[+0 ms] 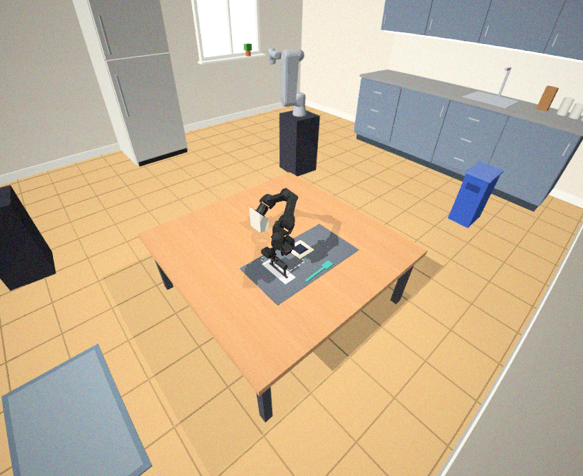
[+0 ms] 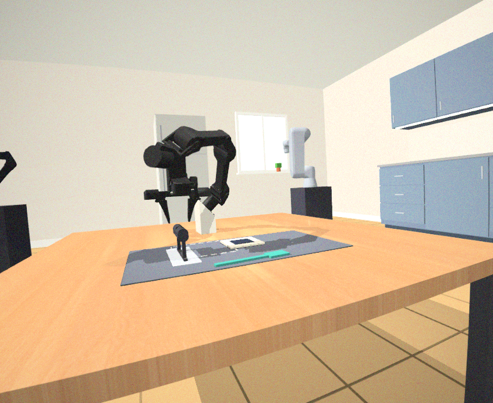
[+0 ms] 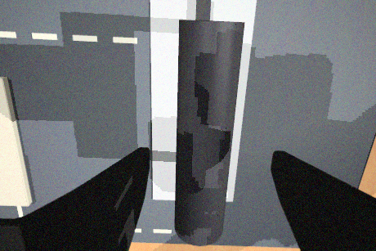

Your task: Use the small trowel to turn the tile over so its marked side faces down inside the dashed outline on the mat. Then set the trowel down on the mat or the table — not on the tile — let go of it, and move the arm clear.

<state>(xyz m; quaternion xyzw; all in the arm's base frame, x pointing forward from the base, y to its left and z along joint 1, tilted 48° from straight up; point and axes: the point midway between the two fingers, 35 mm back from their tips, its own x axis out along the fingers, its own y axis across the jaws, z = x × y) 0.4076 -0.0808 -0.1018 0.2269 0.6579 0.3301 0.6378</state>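
The trowel, a dark cylindrical handle [image 1: 279,266] [image 2: 180,232] [image 3: 208,111] standing on a white flat blade [image 3: 165,74], rests on the grey mat [image 1: 343,245] [image 2: 320,245] [image 3: 311,17]. My gripper [image 1: 274,255] [image 2: 178,218] [image 3: 210,158] is open and hovers just above the handle, with one finger on each side of it and not touching it. The cream tile [image 1: 301,249] [image 2: 241,241] [image 3: 10,144] lies flat to one side, dark marked face up. Part of the dashed outline [image 3: 83,38] shows on the mat between the tile and the blade.
A teal flat tool [image 1: 318,271] [image 2: 249,258] lies on the mat in front of the tile. A pale block [image 1: 257,219] [image 2: 204,218] stands by the arm's base behind the mat. The mat lies on a wooden table [image 1: 204,266] [image 2: 237,303].
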